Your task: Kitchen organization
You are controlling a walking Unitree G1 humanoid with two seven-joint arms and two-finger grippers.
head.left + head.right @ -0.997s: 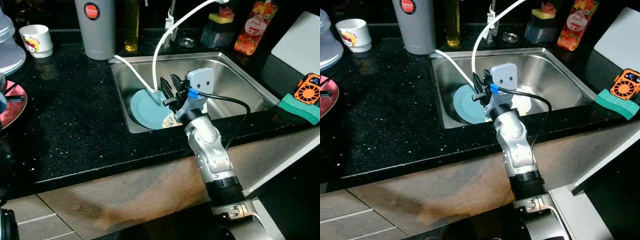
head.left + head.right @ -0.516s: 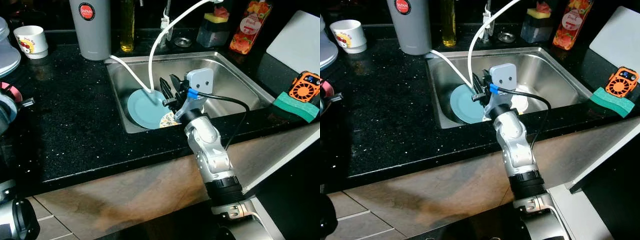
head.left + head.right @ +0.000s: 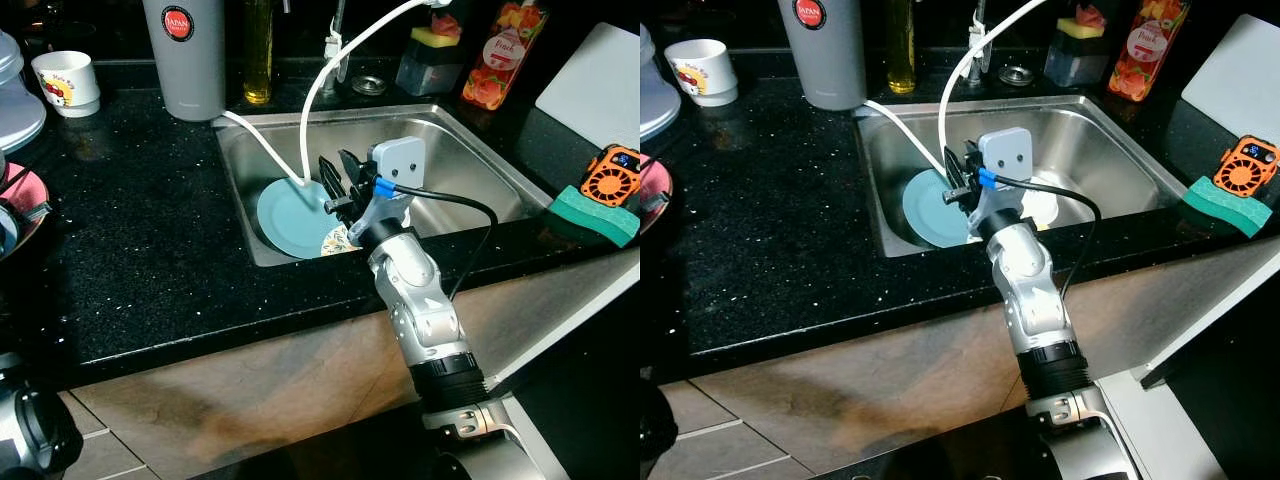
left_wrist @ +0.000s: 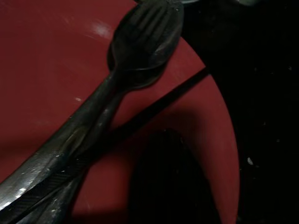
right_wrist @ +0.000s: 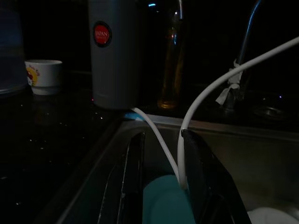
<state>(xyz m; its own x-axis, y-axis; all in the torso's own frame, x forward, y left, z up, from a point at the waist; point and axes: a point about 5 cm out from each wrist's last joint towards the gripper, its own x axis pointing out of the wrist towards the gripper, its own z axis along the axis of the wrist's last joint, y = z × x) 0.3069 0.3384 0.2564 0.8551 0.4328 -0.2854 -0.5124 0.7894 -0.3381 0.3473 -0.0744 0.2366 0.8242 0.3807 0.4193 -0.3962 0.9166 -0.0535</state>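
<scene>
Right tool hangs over the sink, fingers parted and empty, above a teal plate. Left tool's state cannot be told; its wrist camera looks at a spoon lying on a red plate.

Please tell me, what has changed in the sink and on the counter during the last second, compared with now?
Almost nothing moved. The right gripper still hangs open over the teal plate in the sink, holding nothing. The white hose still runs down to the plate. Only the camera shifted a little and the left arm moved lower, so the red plate and the left arm at the counter's left edge show differently. The grey flask and cup stayed put.
</scene>
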